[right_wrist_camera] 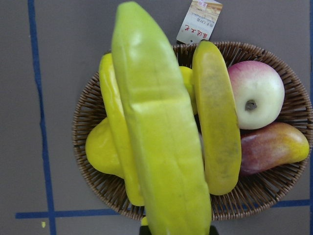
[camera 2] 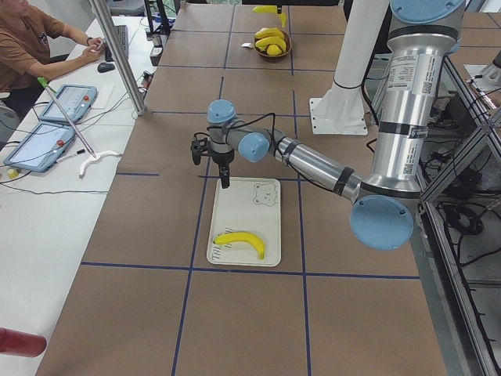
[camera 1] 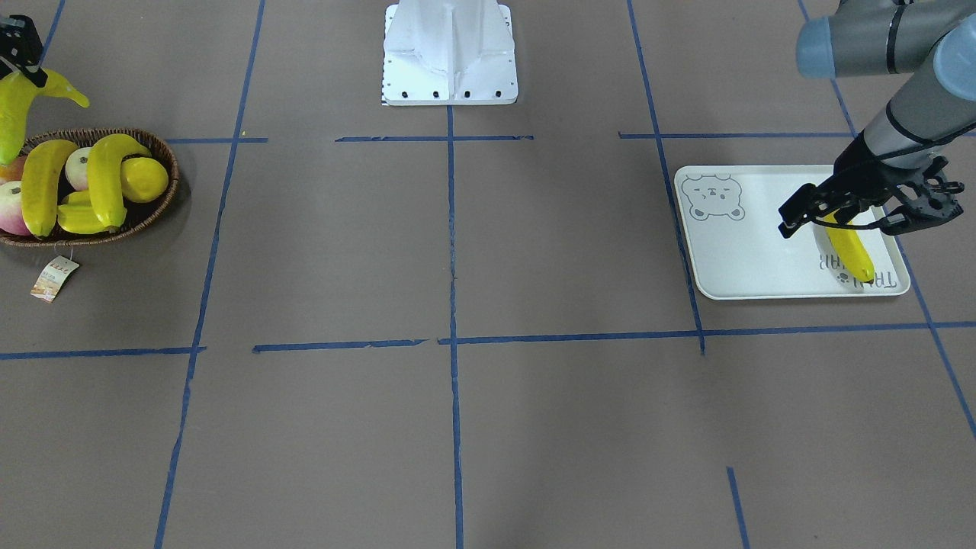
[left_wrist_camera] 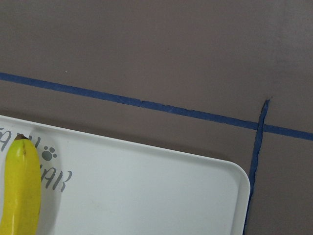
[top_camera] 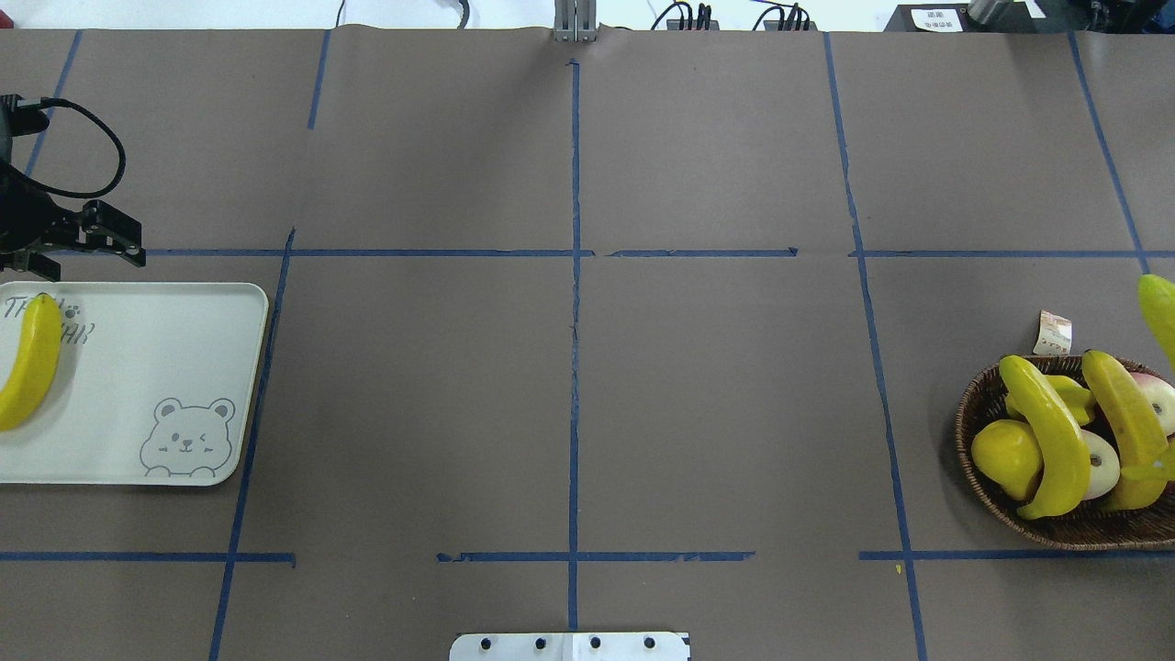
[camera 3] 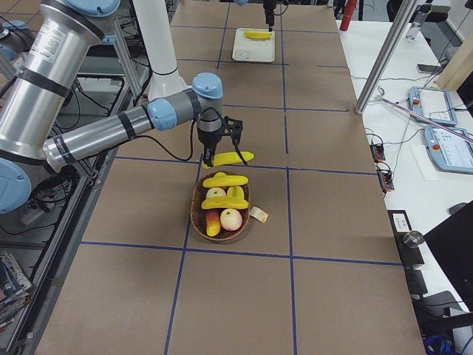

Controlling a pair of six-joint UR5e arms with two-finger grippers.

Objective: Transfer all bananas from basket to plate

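One banana (camera 1: 850, 252) lies on the pale plate (camera 1: 755, 244) over its grey lettering; it also shows in the overhead view (top_camera: 32, 363) and the left wrist view (left_wrist_camera: 22, 191). My left gripper (camera 1: 842, 221) hangs open and empty just above that end of the plate. My right gripper (camera 1: 23, 69) is shut on a second banana (right_wrist_camera: 156, 127) and holds it above the wicker basket (camera 1: 164, 202). Two more bananas (top_camera: 1046, 436) (top_camera: 1124, 427) lie across the fruit in the basket.
The basket also holds a round lemon (top_camera: 1005, 454), a ridged starfruit (camera 1: 76, 213), an apple (right_wrist_camera: 257, 93) and a reddish fruit (right_wrist_camera: 274, 147). A paper tag (camera 1: 53, 278) hangs from the basket's rim. The white robot base (camera 1: 450, 53) stands at mid table. Blue tape lines cross the brown tabletop.
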